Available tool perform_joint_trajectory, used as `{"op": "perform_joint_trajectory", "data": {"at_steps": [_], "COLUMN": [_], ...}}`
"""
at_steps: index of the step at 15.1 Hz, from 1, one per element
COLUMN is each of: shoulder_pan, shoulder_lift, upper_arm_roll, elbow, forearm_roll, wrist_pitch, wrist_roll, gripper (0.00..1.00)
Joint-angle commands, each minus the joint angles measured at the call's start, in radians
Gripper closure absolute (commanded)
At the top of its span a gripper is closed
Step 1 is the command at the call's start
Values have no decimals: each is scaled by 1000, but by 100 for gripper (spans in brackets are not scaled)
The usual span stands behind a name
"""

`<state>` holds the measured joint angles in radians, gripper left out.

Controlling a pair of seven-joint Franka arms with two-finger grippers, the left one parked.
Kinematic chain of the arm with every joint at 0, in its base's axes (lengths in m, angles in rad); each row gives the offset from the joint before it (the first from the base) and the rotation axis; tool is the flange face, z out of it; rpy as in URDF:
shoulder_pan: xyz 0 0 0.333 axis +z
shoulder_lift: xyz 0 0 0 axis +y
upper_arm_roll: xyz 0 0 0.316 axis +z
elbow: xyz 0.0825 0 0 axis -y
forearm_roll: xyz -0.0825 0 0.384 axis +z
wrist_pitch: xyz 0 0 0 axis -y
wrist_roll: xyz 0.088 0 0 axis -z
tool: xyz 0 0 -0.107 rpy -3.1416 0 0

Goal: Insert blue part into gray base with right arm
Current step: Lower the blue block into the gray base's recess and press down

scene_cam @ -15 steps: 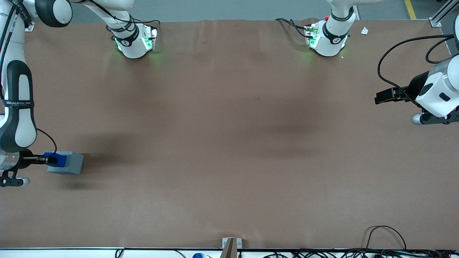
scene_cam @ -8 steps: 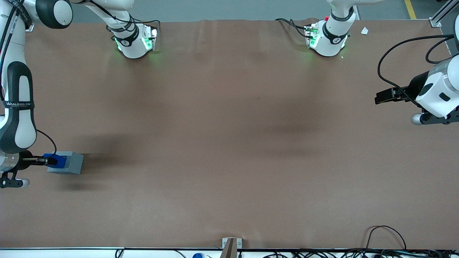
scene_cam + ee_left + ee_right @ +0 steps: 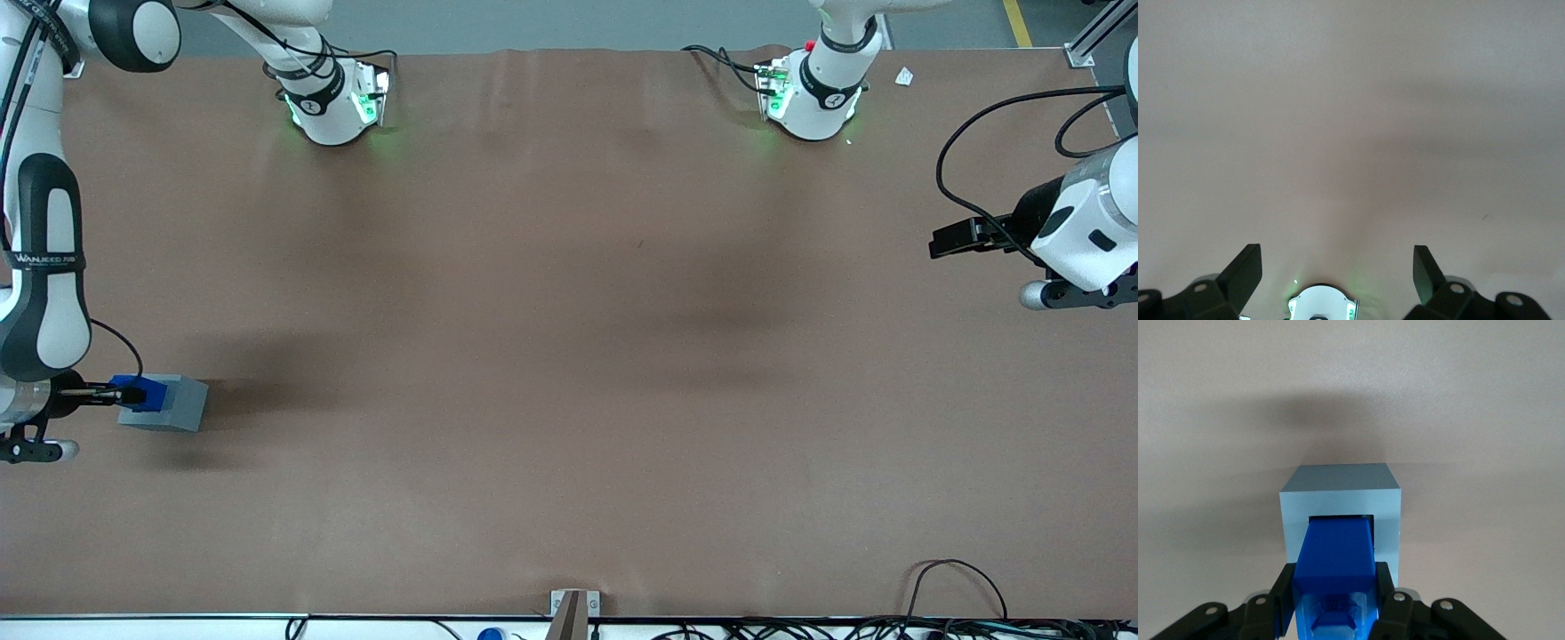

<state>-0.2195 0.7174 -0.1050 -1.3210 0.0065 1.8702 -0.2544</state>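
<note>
The gray base (image 3: 169, 404) stands on the brown table at the working arm's end. In the right wrist view the gray base (image 3: 1341, 493) shows a square recess in its top, and the blue part (image 3: 1336, 550) has its lower end inside that recess. My gripper (image 3: 1335, 587) is shut on the blue part, one black finger (image 3: 1286, 587) on each side. In the front view the gripper (image 3: 124, 396) sits at the base's top edge with the blue part (image 3: 147, 392) showing above the gray block.
The brown mat (image 3: 569, 356) covers the whole table. Two white arm pedestals (image 3: 333, 102) with green lights stand at the table edge farthest from the front camera. Cables (image 3: 956, 587) lie along the edge nearest the camera.
The blue part has not sunk any lower into the gray base's recess, and the gripper is still at about the same height. The base has not moved.
</note>
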Motion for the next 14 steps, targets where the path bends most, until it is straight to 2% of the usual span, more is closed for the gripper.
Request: {"op": "perform_joint_trajectory", "data": {"at_steps": [1, 2, 3, 5, 6, 11, 14], "shoulder_pan": [-17, -18, -18, -17, -17, -6, 40], "shoulder_lift": [11, 13, 14, 14, 13, -15, -108], "upper_arm_roll": [11, 11, 11, 11, 11, 13, 13], "elbow": [22, 20, 20, 19, 19, 23, 22], "forearm_roll": [-6, -8, -10, -11, -2, 3, 0], "wrist_pitch": [-17, -17, -16, -10, -8, -16, -80], "wrist_roll": [-17, -26, -34, -36, -37, -29, -23], "gripper": [96, 95, 83, 24, 0, 0, 0]}}
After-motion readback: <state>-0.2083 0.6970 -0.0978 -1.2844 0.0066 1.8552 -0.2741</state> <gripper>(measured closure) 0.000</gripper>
